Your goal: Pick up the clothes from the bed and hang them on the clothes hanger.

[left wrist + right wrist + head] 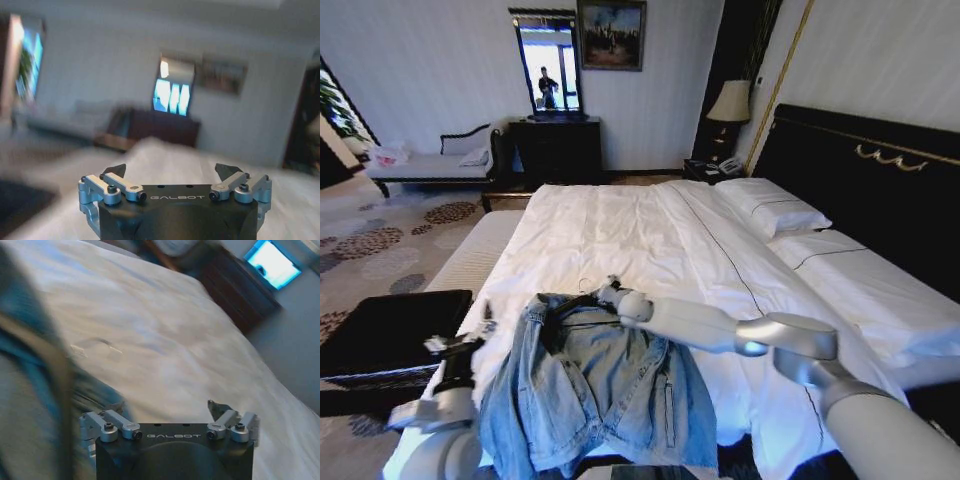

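- Lying spread across the near part of the bed (650,230): light-blue denim jacket (595,395), collar end farthest from the robot, hem nearest the robot.
- Resting on the white duvet with thin dark stripe; white pillows (775,208) sitting against the tall black headboard (880,180) on the right.
- Reaching in from the right over the jacket: right gripper (607,293), positioned at the collar edge; in the right wrist view, right gripper (165,412) hovering over the duvet with blurred denim (30,390) just beside one finger.
- Fingers of the right gripper standing apart in the wrist view, with one fingertip (216,407) visible; nothing seen clamped between them.
- Showing faintly near the collar: thin black clothes hanger (582,291), hook lying on the duvet just beyond the jacket; contact with the right gripper not determinable.
- Moving at the left edge of the bed, just beside the jacket's left sleeve: left gripper (460,343); in the left wrist view, left gripper (172,170) with fingers spread apart, gripping nothing, facing the far wall.
- Standing beside the bed on the left: black-cushioned bench (380,335).
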